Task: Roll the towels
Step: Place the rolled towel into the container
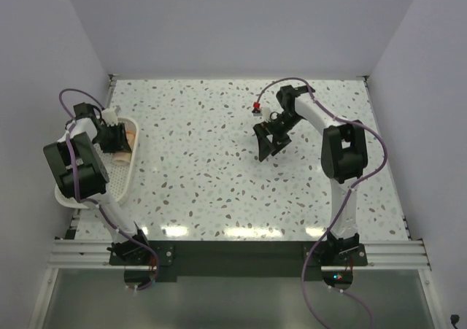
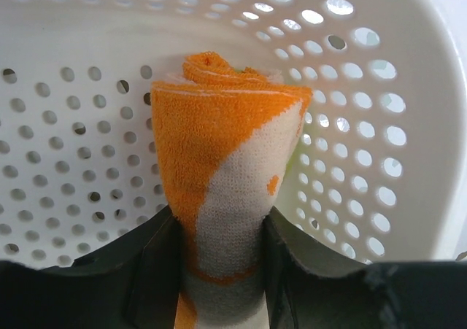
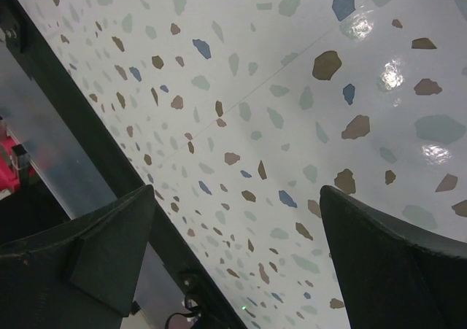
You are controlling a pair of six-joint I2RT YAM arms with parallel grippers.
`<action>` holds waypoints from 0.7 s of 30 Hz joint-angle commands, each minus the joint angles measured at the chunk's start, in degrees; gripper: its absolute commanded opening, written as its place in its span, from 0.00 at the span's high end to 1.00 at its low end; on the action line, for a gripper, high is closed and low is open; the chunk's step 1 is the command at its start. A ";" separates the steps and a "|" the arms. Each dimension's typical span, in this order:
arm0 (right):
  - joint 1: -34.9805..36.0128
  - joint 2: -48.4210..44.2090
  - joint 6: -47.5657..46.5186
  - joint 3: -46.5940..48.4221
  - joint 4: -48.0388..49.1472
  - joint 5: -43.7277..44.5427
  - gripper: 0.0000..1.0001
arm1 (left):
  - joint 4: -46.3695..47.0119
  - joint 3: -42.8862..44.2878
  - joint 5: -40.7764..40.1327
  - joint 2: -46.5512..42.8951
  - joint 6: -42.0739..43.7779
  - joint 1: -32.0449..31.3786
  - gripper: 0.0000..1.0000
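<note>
A rolled orange and cream towel (image 2: 226,146) lies inside the white mesh basket (image 2: 365,88). My left gripper (image 2: 219,230) is opening around its lower end, with both black fingers still against its sides. From above, the left gripper (image 1: 117,136) hangs over the far end of the basket (image 1: 122,187), and only a peach edge of the towel (image 1: 130,133) shows beside it. My right gripper (image 1: 271,143) hovers over the speckled table right of centre. In its wrist view the right gripper (image 3: 237,205) stands wide open with nothing between the fingers.
The basket lies along the table's left edge, close to the left wall. A small red and white piece (image 1: 257,109) sits on the right arm's cable near the back. The black front rail (image 3: 109,161) crosses the right wrist view.
</note>
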 commanded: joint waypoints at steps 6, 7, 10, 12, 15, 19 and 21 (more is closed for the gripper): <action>-0.21 -0.85 1.73 0.95 1.24 -2.72 0.01 | -2.22 2.84 -0.14 1.01 1.83 0.17 0.43; -0.12 -0.94 1.73 0.95 1.33 -2.89 0.01 | -2.39 2.93 -0.31 0.92 1.91 0.08 0.42; -0.12 -1.12 1.90 0.51 1.41 -3.07 0.01 | -2.57 3.28 -0.93 0.13 2.18 0.08 0.39; -0.12 -1.12 1.82 0.60 1.50 -2.98 0.01 | -3.09 4.07 -0.84 -0.22 2.27 0.17 0.39; -0.12 -0.94 1.90 1.03 1.33 -3.07 0.01 | -3.97 5.39 -0.41 -1.18 2.79 0.08 0.38; -0.20 -0.68 1.73 1.56 1.15 -3.07 0.01 | -5.64 7.06 -0.23 -1.80 3.93 0.17 0.23; -0.20 -0.50 1.47 1.83 0.80 -3.16 0.01 | -6.78 8.64 -0.40 -2.15 4.55 0.26 0.22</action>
